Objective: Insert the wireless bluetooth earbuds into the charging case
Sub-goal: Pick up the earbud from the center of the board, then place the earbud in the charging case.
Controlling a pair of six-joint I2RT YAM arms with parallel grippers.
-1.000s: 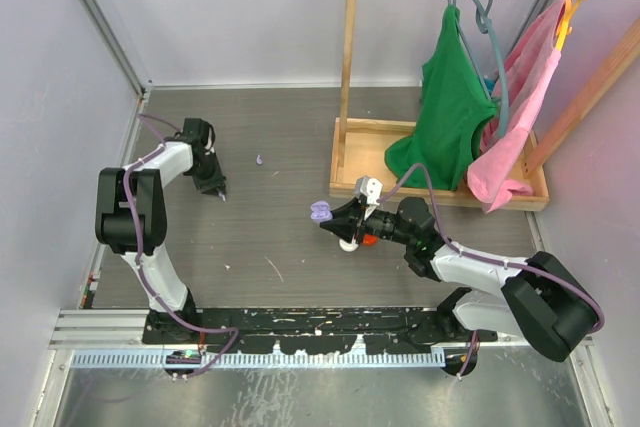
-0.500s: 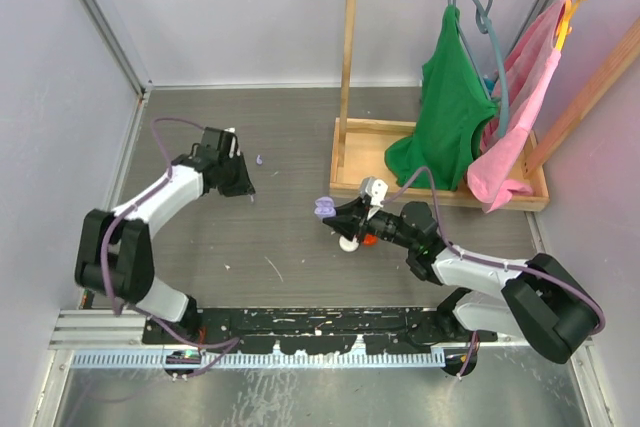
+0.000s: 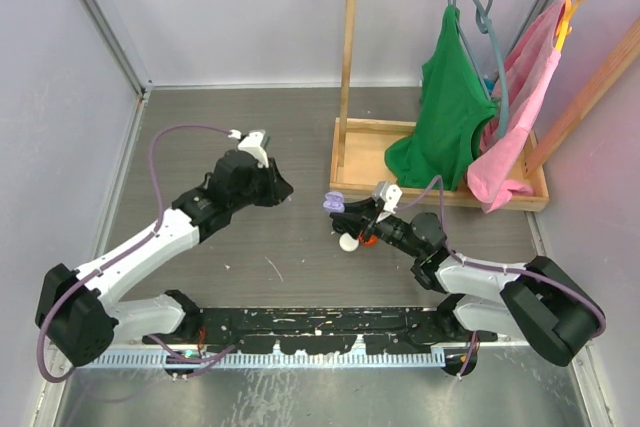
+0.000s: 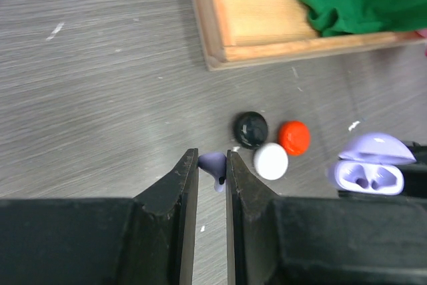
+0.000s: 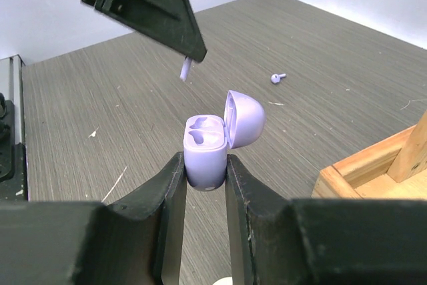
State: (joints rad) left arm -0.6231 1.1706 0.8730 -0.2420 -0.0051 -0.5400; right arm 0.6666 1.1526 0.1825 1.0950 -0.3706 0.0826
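1. Left of the charging case (image 3: 335,202), the left gripper (image 3: 285,190) hangs off the grey table (image 3: 200,127). Its fingers are pinched together on a lilac earbud (image 4: 213,163), whose stem pokes out below the fingertips in the right wrist view.
2. Beyond the case in the right wrist view, and well apart from it, a second lilac earbud (image 5: 277,77) lies loose on the table.
3. At the case itself, the right gripper (image 5: 203,165) has both fingers clamped on the lower body. It holds the case upright above the table, with the lid hinged open and the two sockets showing.
4. Just on the near side of the case in the top view, a white disc (image 4: 271,161), a red disc (image 4: 293,137) and a black disc (image 4: 250,129) sit close together on the table.
5. Right of the case stands a wooden rack (image 3: 345,127), with a green garment (image 3: 450,107) and a pink garment (image 3: 525,97) hanging from its rail.
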